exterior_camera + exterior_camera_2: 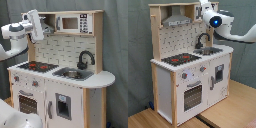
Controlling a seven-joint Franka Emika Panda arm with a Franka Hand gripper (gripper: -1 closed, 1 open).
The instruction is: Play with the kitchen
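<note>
— Bright or dim? 
— Evenly lit in both exterior views, soft and diffuse, no hard beam anywhere.

— Shadows? 
— Faint only: darker under the grey hood [176, 20] and in the recess below it, a soft shade beneath the countertop [95, 80] overhang in the first exterior view.

— Glare? 
— Small blue-white glint on the arm's round joint [216, 21] in the second exterior view; dull sheen on the sink [73, 73] basin.

— Sharpness? 
— Soft throughout, blocky edges, knobs and wall tiles smeared. Blurred white mass at the first exterior view's lower left corner, far out of focus.

— Distortion? 
— None obvious at the edges.
</note>
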